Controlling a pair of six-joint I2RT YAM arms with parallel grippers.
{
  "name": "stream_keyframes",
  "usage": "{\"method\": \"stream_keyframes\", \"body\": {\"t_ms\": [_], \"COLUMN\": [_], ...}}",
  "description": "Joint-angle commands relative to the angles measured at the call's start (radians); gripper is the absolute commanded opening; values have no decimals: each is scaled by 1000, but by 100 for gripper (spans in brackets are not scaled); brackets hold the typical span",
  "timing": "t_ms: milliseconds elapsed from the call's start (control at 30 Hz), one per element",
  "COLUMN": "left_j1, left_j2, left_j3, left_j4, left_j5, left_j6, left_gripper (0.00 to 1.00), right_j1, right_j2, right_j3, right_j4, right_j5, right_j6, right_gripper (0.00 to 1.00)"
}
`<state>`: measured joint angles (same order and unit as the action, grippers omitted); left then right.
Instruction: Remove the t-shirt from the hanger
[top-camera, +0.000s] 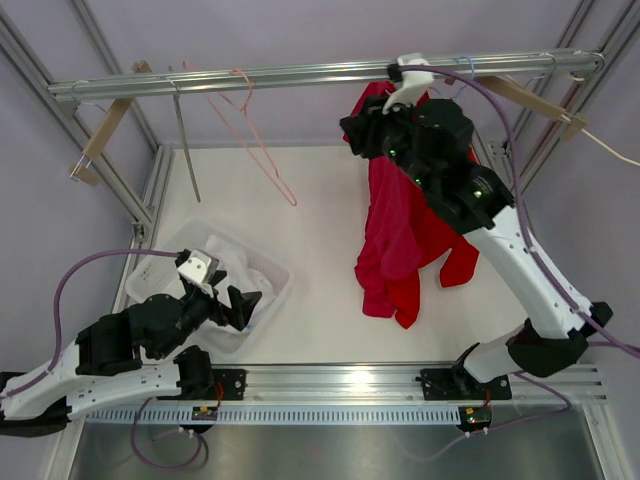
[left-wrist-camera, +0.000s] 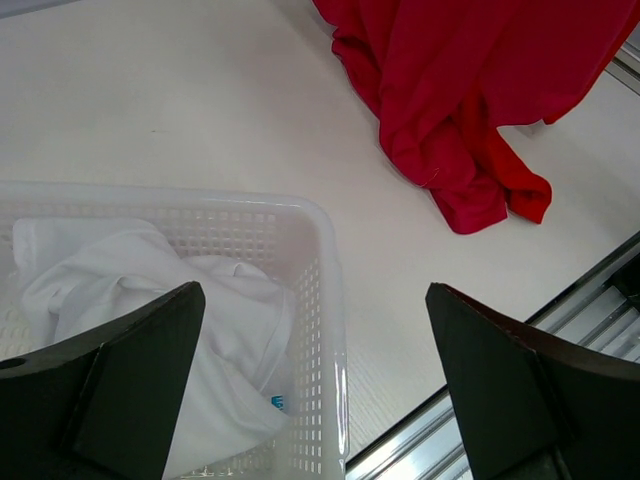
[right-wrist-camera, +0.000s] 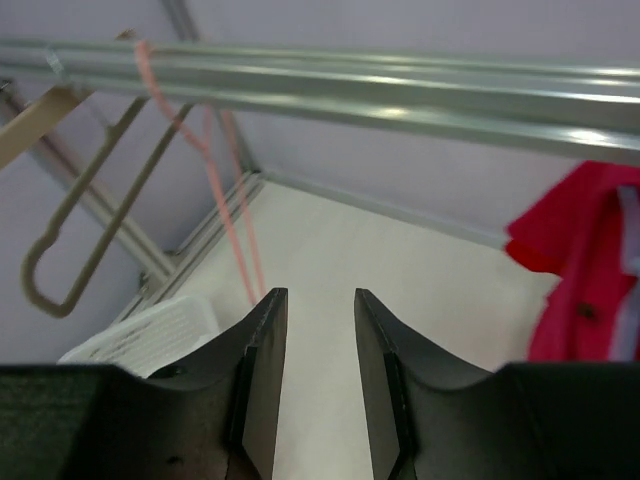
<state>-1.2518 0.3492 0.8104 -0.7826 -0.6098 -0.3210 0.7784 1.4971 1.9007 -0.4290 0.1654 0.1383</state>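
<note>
The red t-shirt (top-camera: 400, 230) hangs from the rail (top-camera: 300, 78) at the back right, and its lower end lies bunched on the white table. It also shows in the left wrist view (left-wrist-camera: 450, 90) and at the right edge of the right wrist view (right-wrist-camera: 580, 270). Its hanger is mostly hidden behind my right arm. My right gripper (top-camera: 355, 132) is up by the shirt's top and points left, away from the cloth. Its fingers stand partly open (right-wrist-camera: 318, 340) with nothing between them. My left gripper (top-camera: 240, 305) is wide open (left-wrist-camera: 315, 380) over the basket's corner and holds nothing.
A white mesh basket (top-camera: 270, 290) (left-wrist-camera: 330, 300) at the front left holds a white garment (left-wrist-camera: 150, 300). A bare pink wire hanger (top-camera: 255, 140) (right-wrist-camera: 200, 170) and a grey hanger (top-camera: 185, 140) hang from the rail's left half. Wooden hangers (top-camera: 100, 140) (top-camera: 540, 105) sit at both rail ends.
</note>
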Motion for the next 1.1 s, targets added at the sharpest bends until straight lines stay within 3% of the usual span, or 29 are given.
{"method": "stream_keyframes", "body": {"t_ms": [0, 267, 633, 733, 1000, 1067], "left_j1": [11, 22, 25, 26, 34, 37], "left_j2": [14, 11, 25, 31, 34, 37], "left_j3": [1, 0, -1, -1, -1, 1], "left_j4": [52, 54, 54, 54, 54, 57], "left_j5": [31, 39, 36, 39, 41, 45], "left_j6": [11, 11, 14, 14, 16, 17], "left_gripper": [99, 99, 99, 99, 99, 99], "right_j1": [-102, -254, -292, -294, -292, -292], "right_j2": [-78, -54, 74, 98, 118, 109], "right_j3": [-25, 18, 138, 153, 164, 164], "right_j4": [-88, -200, -266, -267, -249, -223], "right_j5": [63, 17, 97, 109, 117, 99], "right_j6": [-8, -26, -98, -106, -126, -131], "right_gripper": [41, 48, 44, 40, 7, 3]}}
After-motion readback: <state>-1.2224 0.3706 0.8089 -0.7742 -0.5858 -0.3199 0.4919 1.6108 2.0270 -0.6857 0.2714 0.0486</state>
